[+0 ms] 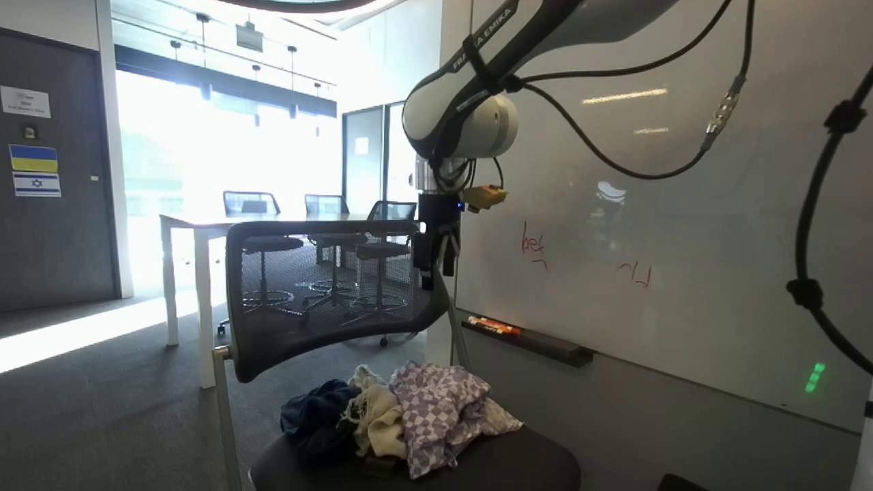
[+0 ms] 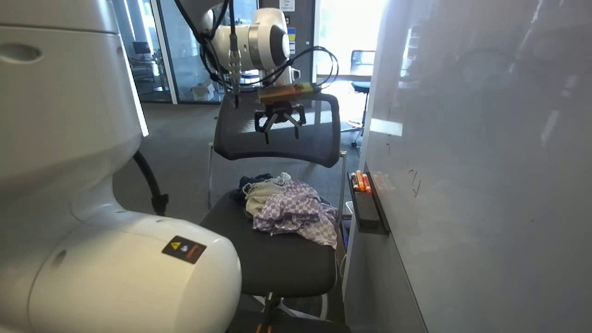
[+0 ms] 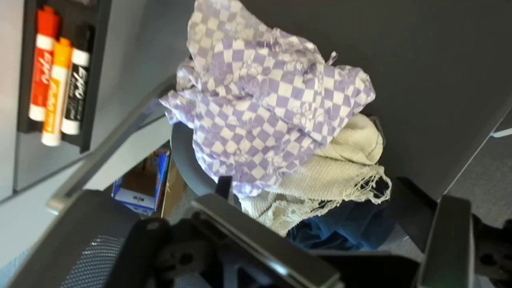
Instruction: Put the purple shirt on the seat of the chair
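On the chair seat (image 2: 286,273): the purple shirt (image 2: 291,206), heaped against and partly over a fringed cream cloth (image 3: 340,180).
Checks: lilac and white squares, crumpled into loose folds, one flap noticeably paler.
Print: small figures over some squares, too faint to name.
Shirt's outline: bunched, so front and back cannot be told apart; its tip runs out of frame at the top of the wrist view.
Gripper (image 2: 281,136): hangs above the pile, well apart from it, fingers spread wide.
Dark blue cloth (image 1: 317,416): partly hidden by the cream one.
Robot's white body (image 2: 152,282): covers one corner of the seat in an exterior view.
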You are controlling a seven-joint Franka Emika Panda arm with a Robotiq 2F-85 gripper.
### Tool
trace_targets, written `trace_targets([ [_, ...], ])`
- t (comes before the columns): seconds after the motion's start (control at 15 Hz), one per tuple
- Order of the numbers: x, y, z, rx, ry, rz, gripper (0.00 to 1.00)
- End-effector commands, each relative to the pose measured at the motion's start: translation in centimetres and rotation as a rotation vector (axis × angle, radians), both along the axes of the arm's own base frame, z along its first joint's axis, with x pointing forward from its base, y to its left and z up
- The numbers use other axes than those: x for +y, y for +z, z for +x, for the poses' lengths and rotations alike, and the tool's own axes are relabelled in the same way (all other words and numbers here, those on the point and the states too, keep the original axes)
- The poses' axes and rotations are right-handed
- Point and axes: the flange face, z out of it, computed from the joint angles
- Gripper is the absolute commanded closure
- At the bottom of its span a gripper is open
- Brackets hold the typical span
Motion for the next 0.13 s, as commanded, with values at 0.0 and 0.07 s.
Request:
trace_targets([
  [0.0, -0.35, 4.49, -2.94, 0.085, -0.059, -0.009, 0.00],
  [0.07, -0.56, 5.25, -3.61, 0.094, -0.067, -0.021, 0.00],
])
